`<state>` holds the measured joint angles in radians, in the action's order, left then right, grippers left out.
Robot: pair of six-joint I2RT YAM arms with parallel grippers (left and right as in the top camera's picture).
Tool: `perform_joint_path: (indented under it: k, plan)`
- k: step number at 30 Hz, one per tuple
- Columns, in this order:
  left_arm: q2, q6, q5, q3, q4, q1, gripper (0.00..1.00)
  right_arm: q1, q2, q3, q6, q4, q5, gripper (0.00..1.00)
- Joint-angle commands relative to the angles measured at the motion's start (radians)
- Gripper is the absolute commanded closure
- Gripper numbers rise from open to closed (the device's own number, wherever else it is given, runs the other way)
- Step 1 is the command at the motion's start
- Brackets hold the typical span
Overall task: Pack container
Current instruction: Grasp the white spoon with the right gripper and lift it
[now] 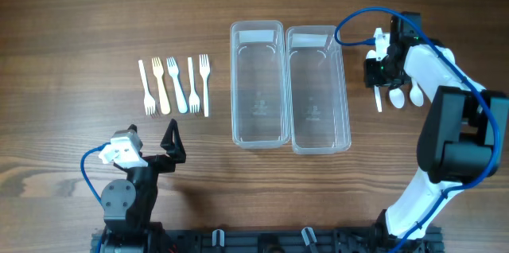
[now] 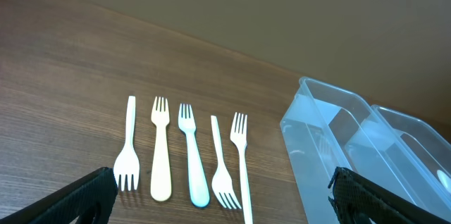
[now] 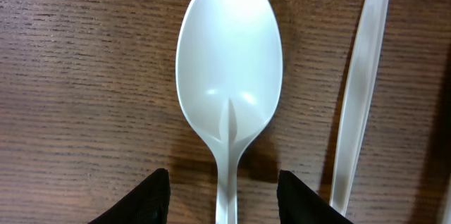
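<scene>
1. Right fingers [image 3: 151,197] stand partly apart, low over the wooden worktop [image 3: 84,76]. One tip is on each side of the neck of a white plastic spoon [image 3: 229,76], and neither tip visibly touches it.
2. The spoon lies flat on the worktop, outside and to the right of the containers, with its bowl at the end nearer the fingers.
3. Just beside the spoon, and not touching it, lies a pale straight utensil handle [image 3: 359,97].
4. Left fingers [image 2: 77,199] are spread wide and hold nothing. They sit near the front of the worktop, well apart from everything else.
5. Two clear plastic containers stand side by side in the middle, with their long walls touching or nearly so: the left container [image 1: 234,86] and the right container [image 1: 348,102].
6. Five plastic forks [image 1: 175,86] lie in a parallel row left of the containers, none touching another. Three point their tines away from the robot and two point toward it.
7. One is a cream fork [image 2: 161,164] and one is light blue; the rest look white.
</scene>
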<state>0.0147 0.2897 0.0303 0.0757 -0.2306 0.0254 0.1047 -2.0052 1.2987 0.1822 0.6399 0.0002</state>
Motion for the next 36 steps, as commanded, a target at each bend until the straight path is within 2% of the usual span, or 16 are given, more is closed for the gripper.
perform_joint_path:
  k: [1, 7, 9, 10, 19, 30, 36]
  plan:
    - [-0.008, -0.024, -0.006, -0.006, 0.004, 0.005, 0.00, 0.001, -0.053, 0.015, 0.021, -0.007, -0.016, 0.54]
    - [-0.008, -0.024, -0.005, -0.006, 0.004, 0.005, 0.00, 0.001, -0.087, 0.015, 0.021, -0.005, -0.016, 0.77]
    - [-0.008, -0.024, -0.005, -0.006, 0.004, 0.005, 0.00, 0.001, -0.085, 0.016, 0.020, -0.002, -0.016, 0.92]
    - [-0.008, -0.024, -0.006, -0.006, 0.004, 0.005, 0.00, 0.001, -0.085, 0.016, 0.020, -0.001, -0.016, 0.96]
    - [-0.008, -0.024, -0.006, -0.006, 0.004, 0.005, 0.00, -0.002, -0.022, 0.063, 0.008, 0.047, -0.017, 0.96]
    - [-0.008, -0.024, -0.006, -0.006, 0.004, 0.005, 0.00, -0.062, 0.379, 0.129, -0.032, 0.115, -0.087, 0.96]
    - [-0.008, -0.024, -0.005, -0.006, 0.004, 0.005, 0.00, -0.156, 0.454, 0.129, -0.116, 0.171, -0.167, 0.96]
